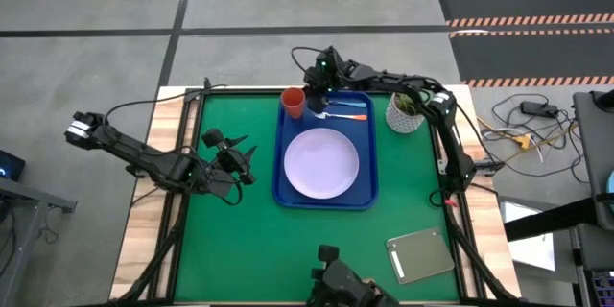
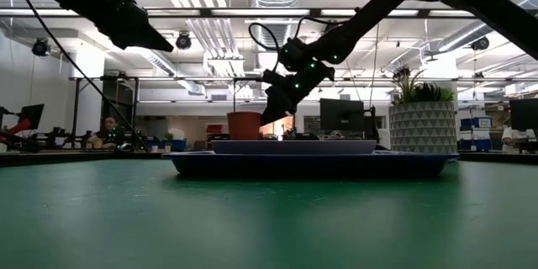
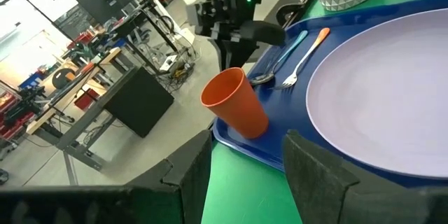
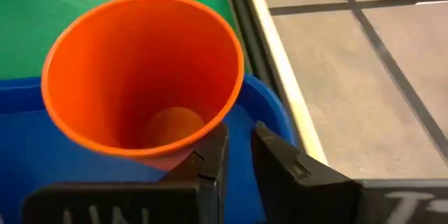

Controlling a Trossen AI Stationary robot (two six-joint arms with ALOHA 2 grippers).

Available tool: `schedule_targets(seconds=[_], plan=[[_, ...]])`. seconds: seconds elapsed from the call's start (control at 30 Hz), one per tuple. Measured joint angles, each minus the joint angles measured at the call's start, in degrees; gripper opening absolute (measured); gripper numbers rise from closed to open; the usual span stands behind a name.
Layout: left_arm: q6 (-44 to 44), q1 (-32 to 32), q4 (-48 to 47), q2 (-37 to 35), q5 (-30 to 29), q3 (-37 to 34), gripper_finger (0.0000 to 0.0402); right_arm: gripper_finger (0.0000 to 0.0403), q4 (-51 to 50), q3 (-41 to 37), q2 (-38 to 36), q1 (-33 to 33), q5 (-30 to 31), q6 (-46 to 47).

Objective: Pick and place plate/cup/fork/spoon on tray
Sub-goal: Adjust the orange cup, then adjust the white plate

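The blue tray [image 1: 365,192] lies at the table's middle. On it lie the pale plate [image 1: 321,163], the blue-handled spoon [image 1: 338,104] and the orange-handled fork [image 1: 345,116], and the orange cup [image 1: 293,104] stands upright on its base in the far left corner. My right gripper [image 4: 240,143] hangs just beside the cup's rim [image 4: 234,77] at the tray's far edge. Its fingers point down with a narrow gap and hold nothing. My left gripper [image 3: 245,178] is open and empty over the green table, left of the tray.
A white patterned pot with a plant [image 1: 408,113] stands just right of the tray's far right corner. A grey square slab [image 1: 419,254] lies at the near right. Bare green table [image 1: 230,240] lies left of the tray and in front of it.
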Motion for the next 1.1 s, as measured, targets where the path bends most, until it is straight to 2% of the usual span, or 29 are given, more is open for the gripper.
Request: schedule_targets(seconds=[0.23, 0.43, 0.63, 0.73, 0.87, 0.97, 1.1], plan=[[0.0, -0.01, 0.0, 0.0, 0.0, 0.0, 0.0155, 0.0053, -2.85, 0.0, -0.02, 1.76, -0.63, -0.64], [0.01, -0.01, 0.0, 0.0, 0.0, 0.0, 0.0155, 0.0053, -5.12, 0.0, -0.48, 2.85, 1.46, -1.29], [0.98, -0.02, 0.94, 0.0, 0.81, 0.74, 0.0155, 0.0053, -12.97, -0.28, -5.76, 2.73, 1.45, 0.31], [5.16, 0.08, 3.25, -0.46, 4.81, 3.29, 0.0154, 0.0053, -13.41, -3.54, -9.49, 3.57, 1.1, 0.96], [10.8, 1.12, 5.73, -2.22, 15.85, 6.29, 0.0133, 0.0053, -9.25, -11.04, -15.54, 5.27, 1.09, 1.23], [13.4, 2.87, 8.14, -4.42, 21.89, 6.43, 0.0107, 0.0053, -4.18, -17.27, -20.69, 6.56, 1.09, 1.41], [13.32, 5.87, 8.13, -6.86, 23.47, 5.3, 0.0065, 0.0053, 4.55, -25.57, -26.2, 8.64, 1.11, 2.89]])
